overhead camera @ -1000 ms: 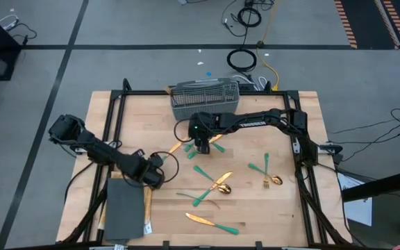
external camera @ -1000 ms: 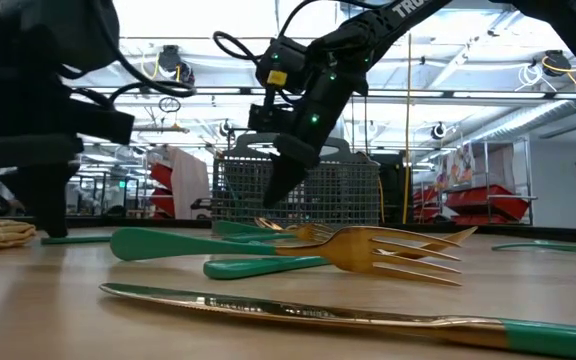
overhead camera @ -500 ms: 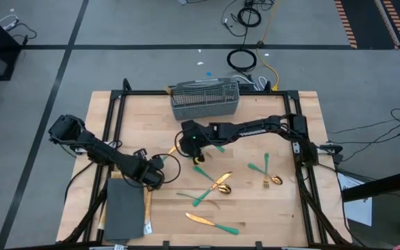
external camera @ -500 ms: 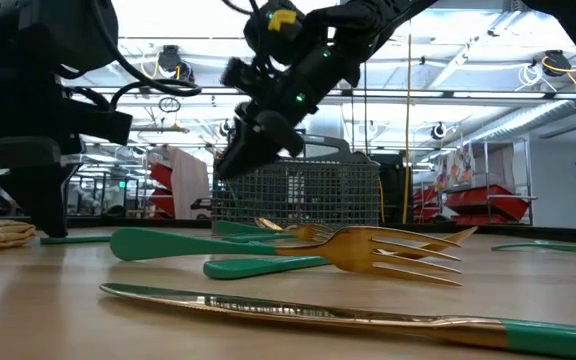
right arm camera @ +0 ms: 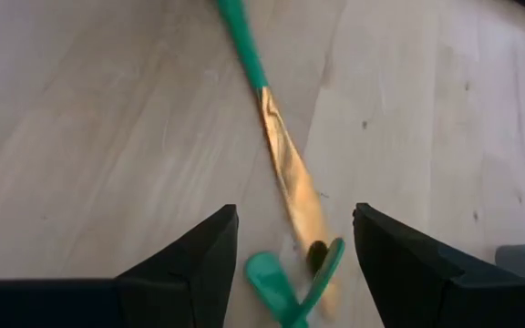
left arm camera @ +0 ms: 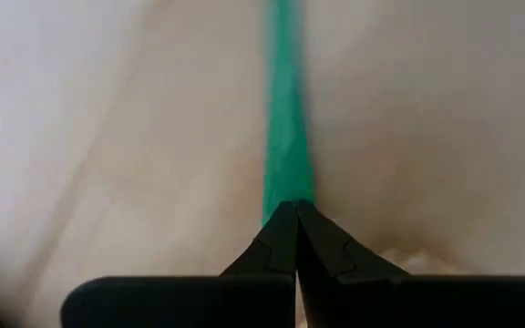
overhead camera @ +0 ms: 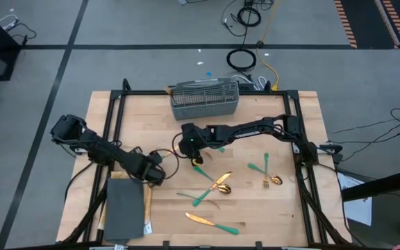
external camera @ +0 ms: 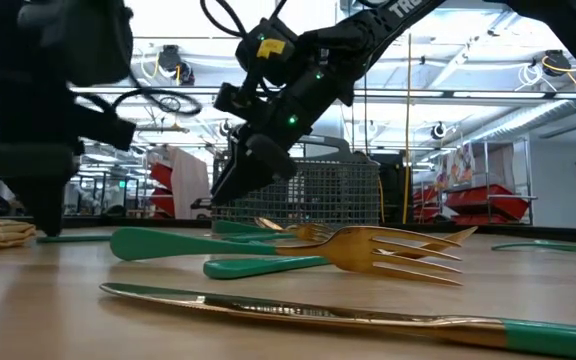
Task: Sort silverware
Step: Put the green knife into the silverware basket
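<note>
Gold-headed, teal-handled silverware lies scattered on the wooden table: a crossed pair (overhead camera: pixel 217 184), a knife (overhead camera: pixel 214 222), and a fork and spoon (overhead camera: pixel 266 170). In the low view a fork (external camera: pixel 368 250) and a knife (external camera: pixel 318 315) lie nearest. My right gripper (overhead camera: pixel 186 144) (right arm camera: pixel 294 214) is open and slants down over a gold knife blade (right arm camera: pixel 285 169), its fingers on either side and apart from it. My left gripper (overhead camera: pixel 151 175) (left arm camera: pixel 294 211) is shut, with its tips at the end of a teal handle (left arm camera: pixel 285 109) lying flat beside the slab. My left gripper points down, and its shut fingertips (left arm camera: pixel 281 228) stand over the end of the teal handle (left arm camera: pixel 287 196), which lies flat on the table. I cannot tell whether they touch it.
A grey wire mesh basket (overhead camera: pixel 205 99) (external camera: pixel 338 195) stands at the table's far edge. A dark grey slab (overhead camera: pixel 125 208) lies near the front left corner, with a gold piece (overhead camera: pixel 146 203) along its right side. A black frame runs along the table's sides.
My right gripper has moved toward the table's left, away from the spot in front of the basket. It has tipped from pointing down to slanting, rising and then dropping a little. The silverware has stayed in place.
</note>
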Robot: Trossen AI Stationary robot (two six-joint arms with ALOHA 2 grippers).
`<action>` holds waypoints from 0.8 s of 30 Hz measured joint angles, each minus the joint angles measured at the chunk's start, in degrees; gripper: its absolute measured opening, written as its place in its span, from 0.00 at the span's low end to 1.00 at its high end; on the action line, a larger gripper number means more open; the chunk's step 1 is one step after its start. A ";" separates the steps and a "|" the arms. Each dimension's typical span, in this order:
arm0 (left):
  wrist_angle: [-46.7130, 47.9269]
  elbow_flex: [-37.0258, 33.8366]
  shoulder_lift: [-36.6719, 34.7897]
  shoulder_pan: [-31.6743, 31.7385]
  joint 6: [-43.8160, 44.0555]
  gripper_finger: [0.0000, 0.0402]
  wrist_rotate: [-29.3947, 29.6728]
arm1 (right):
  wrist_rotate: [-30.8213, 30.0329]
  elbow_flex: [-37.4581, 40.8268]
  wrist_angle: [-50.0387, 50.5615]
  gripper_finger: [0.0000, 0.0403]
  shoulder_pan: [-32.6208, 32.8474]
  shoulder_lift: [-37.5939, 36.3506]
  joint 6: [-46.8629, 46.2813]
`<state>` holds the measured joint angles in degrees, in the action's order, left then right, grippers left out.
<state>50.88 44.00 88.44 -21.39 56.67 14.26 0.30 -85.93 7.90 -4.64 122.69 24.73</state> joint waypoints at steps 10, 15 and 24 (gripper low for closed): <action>1.38 0.51 -2.95 0.07 18.94 0.00 1.43 | -0.11 0.00 0.70 0.52 0.00 0.00 -2.00; 6.40 0.75 -4.23 0.60 29.10 0.00 2.42 | 0.04 0.00 0.50 0.52 0.16 0.00 -2.16; 7.15 0.69 -9.78 0.49 46.33 0.00 1.97 | 0.07 -0.02 0.18 0.52 0.48 0.00 -1.59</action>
<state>58.03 44.69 78.66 -20.90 103.00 16.23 0.36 -85.95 8.08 -4.16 122.69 23.14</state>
